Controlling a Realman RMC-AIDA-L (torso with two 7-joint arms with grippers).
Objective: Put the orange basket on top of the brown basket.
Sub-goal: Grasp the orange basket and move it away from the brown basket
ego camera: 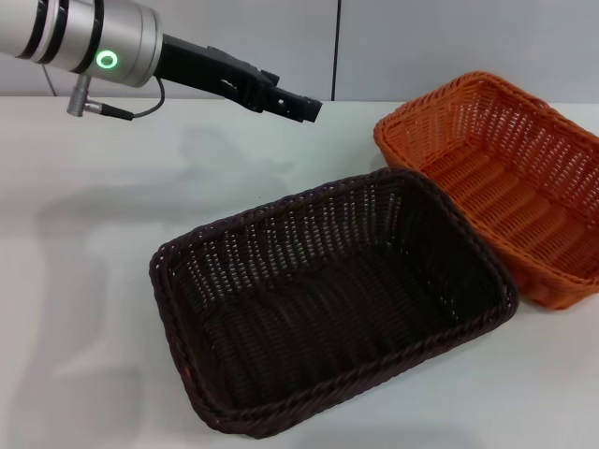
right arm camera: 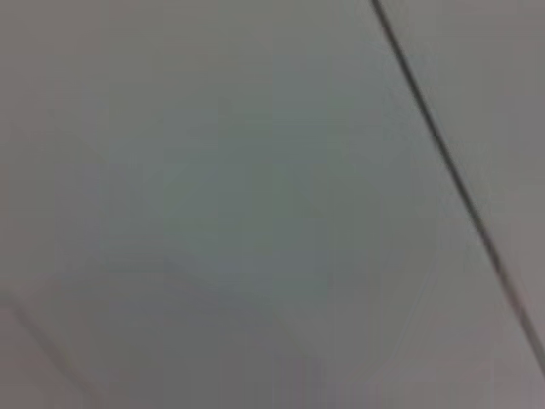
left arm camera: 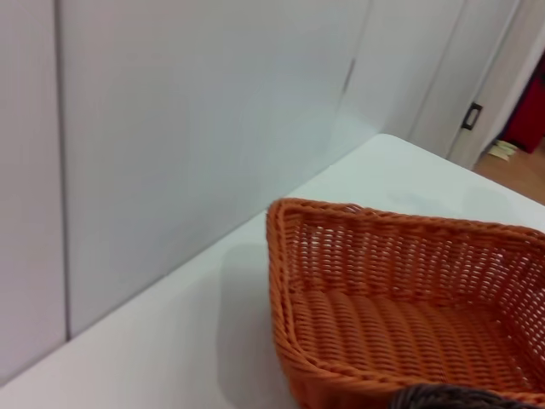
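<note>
The orange basket (ego camera: pixel 510 178) stands on the white table at the far right. The brown basket (ego camera: pixel 328 299) stands in front of it, nearer to me, and their rims meet at the brown basket's far right corner. Both are empty. My left gripper (ego camera: pixel 301 105) hangs in the air above the table, behind the brown basket and to the left of the orange one, touching neither. The left wrist view shows the orange basket (left arm camera: pixel 400 315) from its end, with a bit of the brown rim (left arm camera: pixel 443 396) at the edge. The right arm is out of view.
The white table (ego camera: pixel 84 206) runs back to a pale panelled wall (ego camera: pixel 421 47). The left wrist view shows a doorway (left arm camera: pixel 519 102) far off past the table's end. The right wrist view shows only a grey panelled surface (right arm camera: pixel 213 213).
</note>
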